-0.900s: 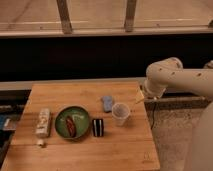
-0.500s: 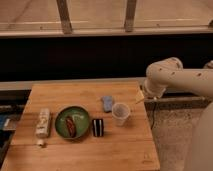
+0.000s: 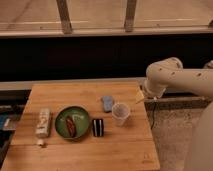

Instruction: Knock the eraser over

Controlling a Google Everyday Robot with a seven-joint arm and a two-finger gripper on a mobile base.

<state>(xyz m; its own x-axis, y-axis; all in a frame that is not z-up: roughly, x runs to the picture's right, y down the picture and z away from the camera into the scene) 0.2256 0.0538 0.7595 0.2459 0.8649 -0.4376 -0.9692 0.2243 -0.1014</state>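
The small black rectangular eraser (image 3: 98,127) with a faint pale stripe stands upright on the light wooden table (image 3: 125,152), a little in front of the middle of the top. Just to the left of the eraser, almost touching it, is a round green plate (image 3: 60,131) that holds a reddish-brown piece of food (image 3: 71,125). Just to the right of the eraser and slightly behind it stands a clear plastic cup (image 3: 120,113), upright and taller than the eraser. Behind the eraser and a bit to the right, a flat pale blue piece (image 3: 107,103) lies on the wood, close to the cup. Well to the left of the eraser, beyond the plate, a pale whitish packet (image 3: 43,123) lies lengthwise, and a tiny whitish lump (image 3: 40,142) sits just in front of it.

My claw, the gripper (image 3: 140,96), hangs at the right-hand edge of the table, behind and well to the right of the eraser, past the cup, and apart from both. I cannot tell whether it is released or clenched. My white arm (image 3: 175,80) reaches in from the right.
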